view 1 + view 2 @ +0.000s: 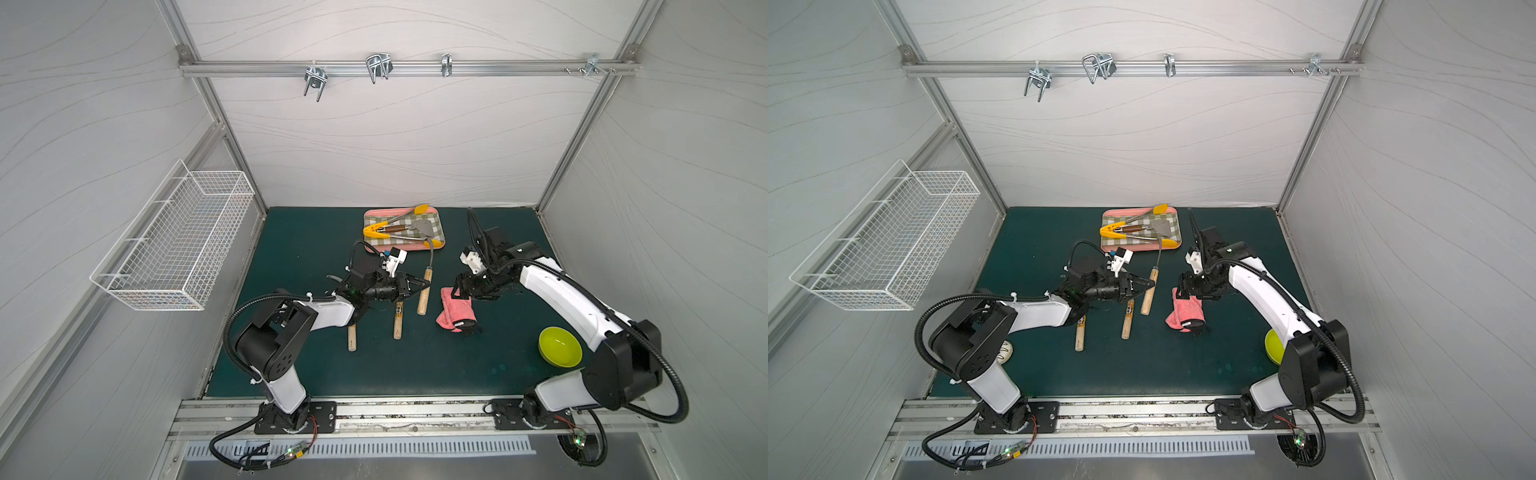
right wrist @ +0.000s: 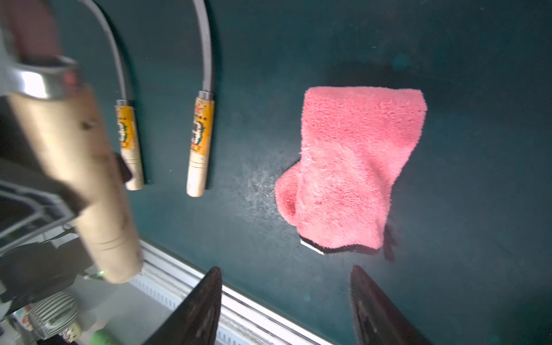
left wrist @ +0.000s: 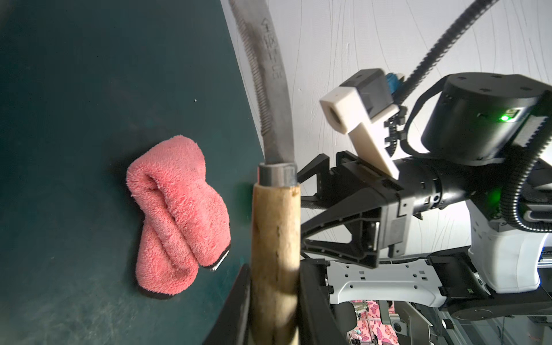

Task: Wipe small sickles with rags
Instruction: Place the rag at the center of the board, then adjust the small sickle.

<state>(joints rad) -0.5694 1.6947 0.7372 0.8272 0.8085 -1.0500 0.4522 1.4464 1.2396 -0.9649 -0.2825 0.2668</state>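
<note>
The left gripper [image 1: 420, 286], at frame centre in a top view, is clamped on the plain wooden handle of a small sickle [image 1: 422, 305]. The blade runs up the frame toward the checked tray [image 1: 376, 212]. The right gripper [image 2: 286, 283], jaws apart and holding nothing, hangs over the pink rag [image 2: 352, 167]. The rag lies bunched on the green mat [image 2: 478, 119], clear of both fingertips. A labelled sickle [image 2: 200, 134] and a second labelled sickle [image 2: 127, 134] lie side by side left of the rag.

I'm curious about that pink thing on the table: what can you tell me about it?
The pink cloth is fuzzy like terry, with a dark edge and backing. It lies folded over on the green mat, nothing gripping it. The open right pincer hovers over it, empty.
</note>
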